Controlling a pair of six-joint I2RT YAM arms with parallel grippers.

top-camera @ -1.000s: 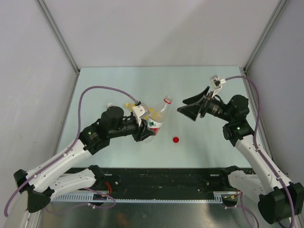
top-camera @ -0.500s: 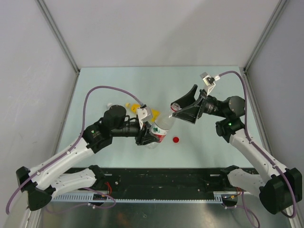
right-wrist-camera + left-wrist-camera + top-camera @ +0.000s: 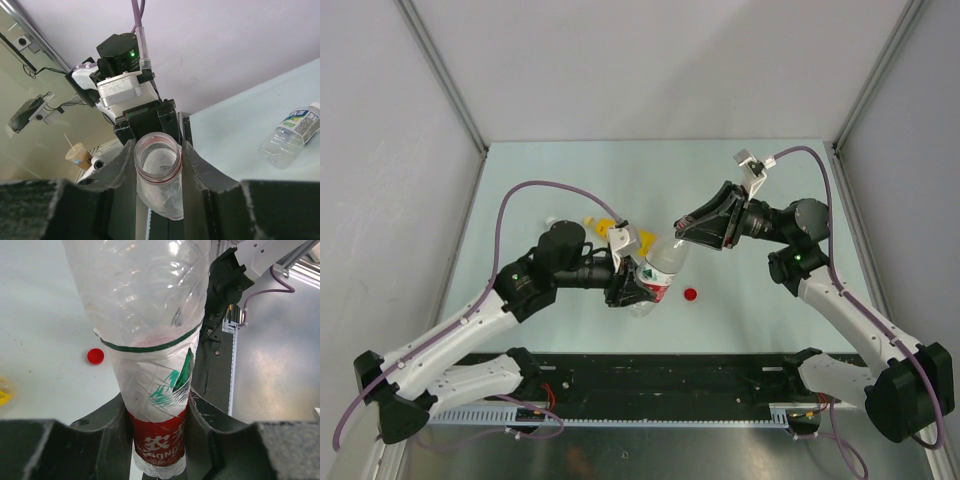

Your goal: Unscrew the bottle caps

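My left gripper (image 3: 636, 283) (image 3: 157, 440) is shut on the red-labelled lower body of the slim clear bottle (image 3: 658, 268) (image 3: 150, 330), which tilts up toward the right arm. The bottle's open neck (image 3: 157, 155) carries no cap, and my right gripper (image 3: 682, 230) (image 3: 158, 162) is shut on it, a finger on each side. A red cap (image 3: 691, 295) (image 3: 95, 356) lies on the table just right of the bottle. A yellow bottle (image 3: 604, 224) shows partly behind the left wrist. A short clear bottle (image 3: 292, 134) lies on its side on the table.
The pale green table (image 3: 760, 310) has grey walls on three sides. A black rail (image 3: 660, 375) runs along the near edge between the arm bases. Purple cables loop above both arms.
My right gripper moved left to the bottle's mouth and closed on the neck. The left gripper shifted the bottle slightly sideways a second ago and has since held still.
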